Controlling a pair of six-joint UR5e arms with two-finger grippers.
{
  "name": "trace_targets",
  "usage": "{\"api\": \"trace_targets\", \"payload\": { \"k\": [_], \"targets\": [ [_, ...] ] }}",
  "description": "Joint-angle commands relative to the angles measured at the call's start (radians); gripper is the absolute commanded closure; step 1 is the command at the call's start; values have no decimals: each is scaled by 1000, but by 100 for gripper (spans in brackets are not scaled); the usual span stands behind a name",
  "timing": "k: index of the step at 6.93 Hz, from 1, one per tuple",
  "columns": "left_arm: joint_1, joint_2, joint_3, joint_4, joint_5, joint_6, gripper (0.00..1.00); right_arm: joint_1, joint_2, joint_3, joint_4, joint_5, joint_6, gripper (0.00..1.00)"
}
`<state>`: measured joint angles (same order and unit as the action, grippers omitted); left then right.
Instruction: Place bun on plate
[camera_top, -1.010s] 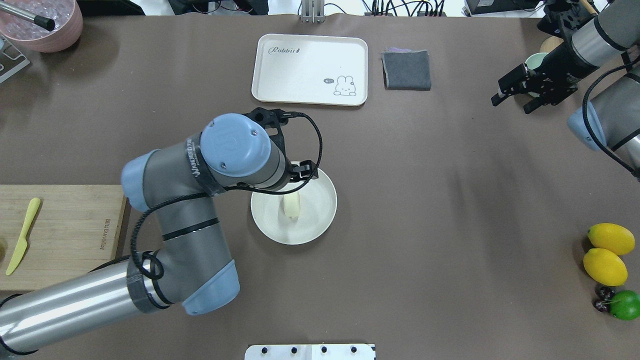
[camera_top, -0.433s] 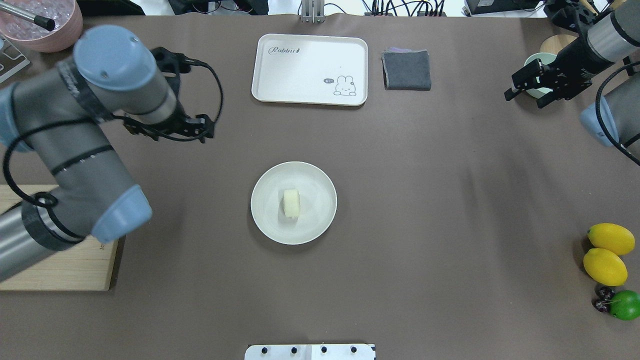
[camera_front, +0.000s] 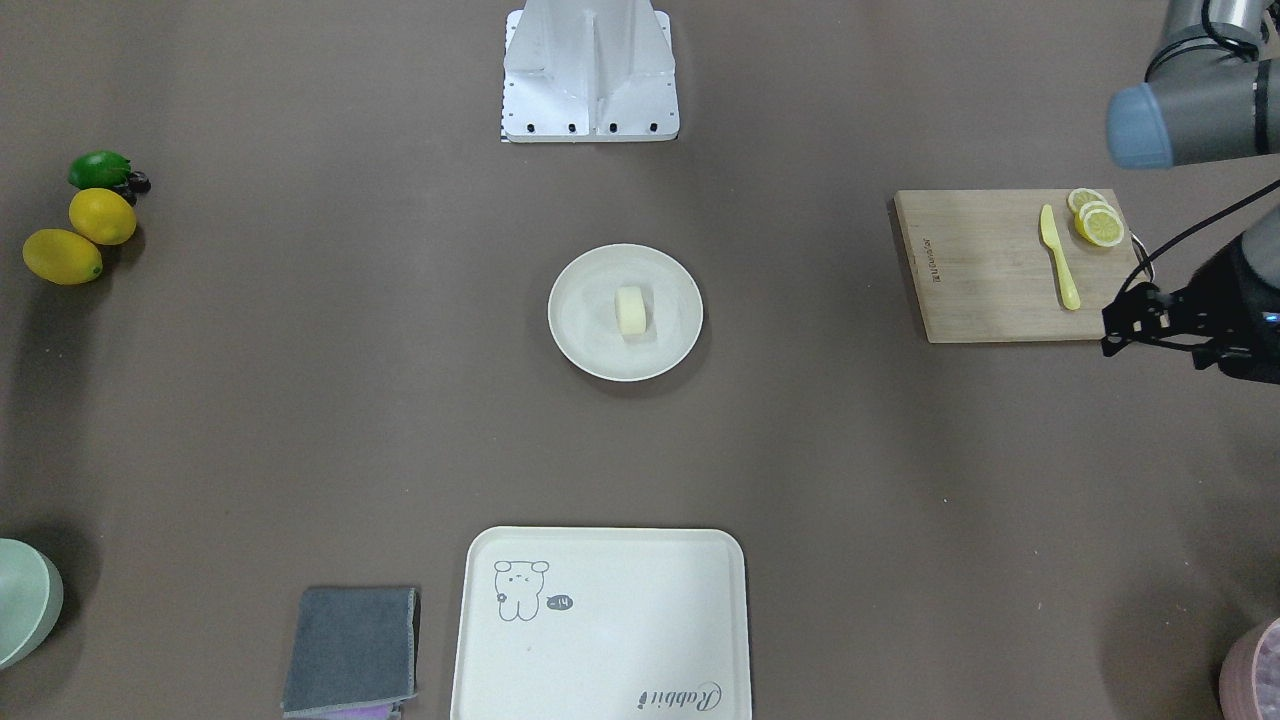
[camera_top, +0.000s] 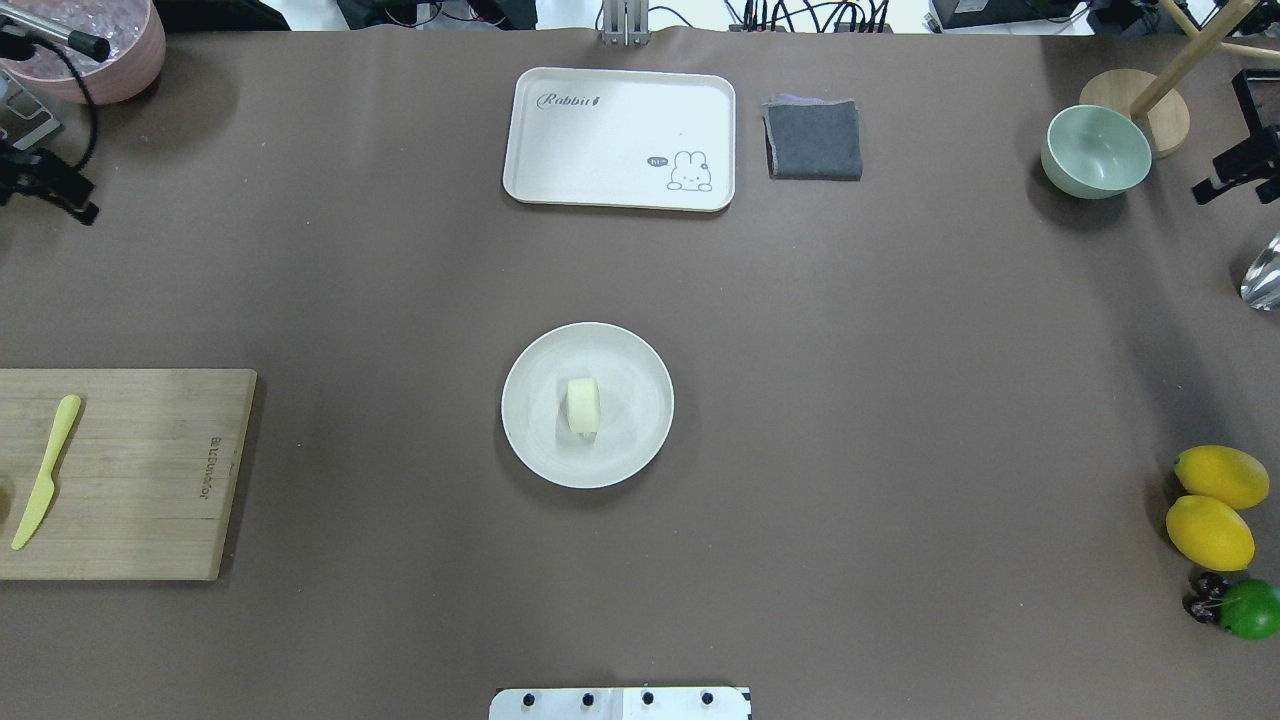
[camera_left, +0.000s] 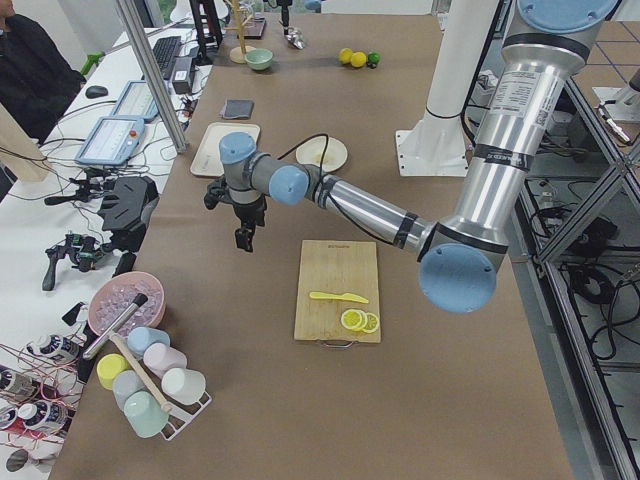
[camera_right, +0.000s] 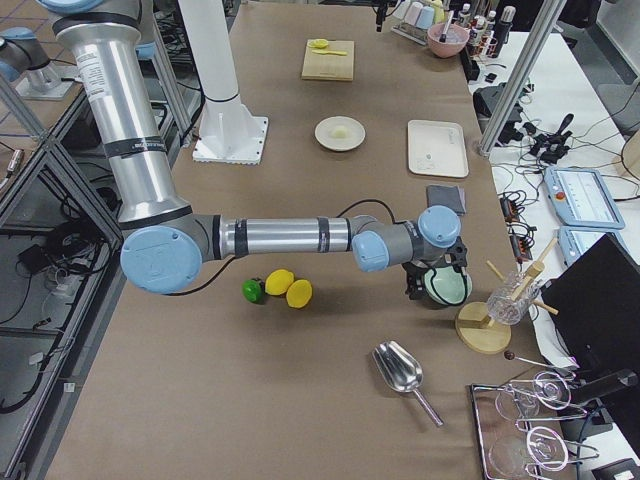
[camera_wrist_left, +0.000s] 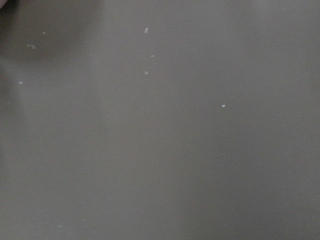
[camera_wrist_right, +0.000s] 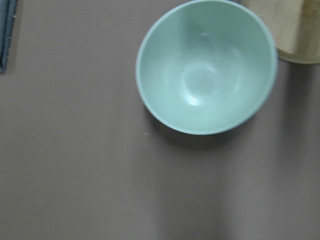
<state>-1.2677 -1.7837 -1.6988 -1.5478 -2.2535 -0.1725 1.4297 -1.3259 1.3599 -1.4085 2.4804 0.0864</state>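
Both far from plate (camera_top: 640, 425) — left hand (camera_front: 1128, 322), right hand (camera_top: 1232, 172) — bun (camera_top: 583, 405) on it

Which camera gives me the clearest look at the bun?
The overhead exterior view: the bun lies unobstructed near the middle of the plate. The front-facing view shows it about as well; the side views leave it tiny at best; the wrist cameras miss it.

The cream tray (camera_top: 620, 140) reads "Rabbit" and "hi".
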Motion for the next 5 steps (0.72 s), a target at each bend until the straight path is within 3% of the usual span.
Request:
{"api": "trace_targets", "payload": {
  "k": [1, 3, 5],
  "targets": [
    [-132, 125, -4, 8, -29, 243, 2, 117, -10, 62, -279, -150, -327, 0],
    [-134, 155, -9, 9, -32, 229, 2, 156, -13, 164, -421, -156, -407, 0],
    [-133, 151, -4, 2, -41, 144, 2, 167, -13, 209, -472, -176, -405, 0]
  ]
}}
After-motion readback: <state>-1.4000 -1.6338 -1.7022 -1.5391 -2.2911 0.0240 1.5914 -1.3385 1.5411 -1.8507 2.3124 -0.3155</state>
